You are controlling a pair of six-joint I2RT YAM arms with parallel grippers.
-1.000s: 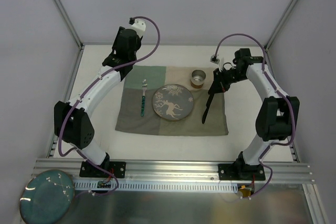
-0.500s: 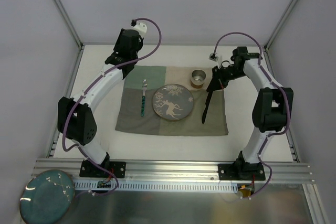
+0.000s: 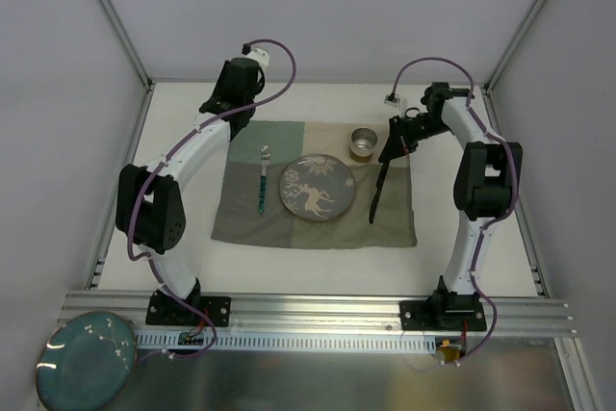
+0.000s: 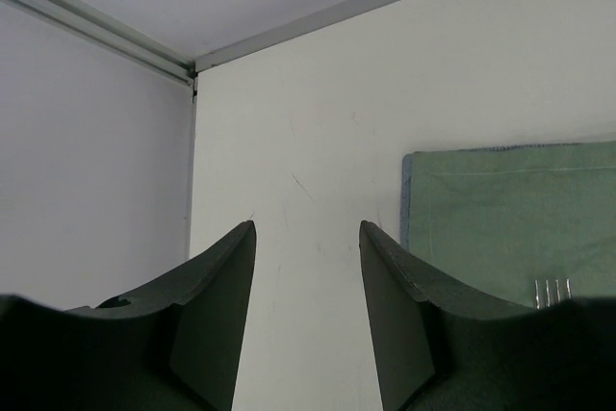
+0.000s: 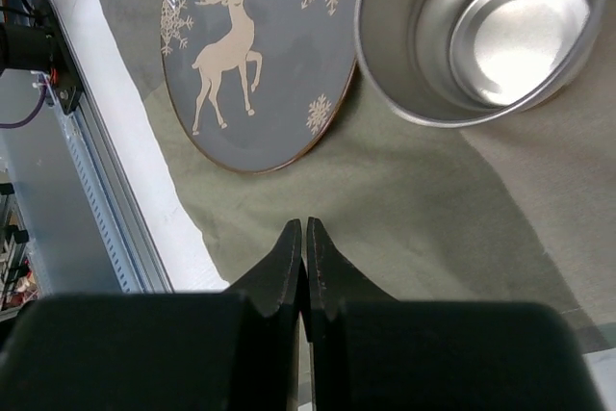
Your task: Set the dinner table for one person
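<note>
The bench [image 3: 318,262] spans the enclosure floor, its white margin surrounding the central patchwork mat [image 3: 241,223]. The left wrist view shows the left tool [image 4: 308,228] partly open and empty, over the bench near its far-left corner. The right wrist view shows the right tool [image 5: 305,223] fully closed with a black knife between its fingers, above the mat beside the deer plate [image 5: 241,74] and metal cup [image 5: 481,26].

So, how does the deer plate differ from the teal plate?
The deer plate is grey with a cream deer and lies on the cloth mat; the teal plate has small white specks and lies by the left arm's base, off the mat. Both are round and empty.
</note>
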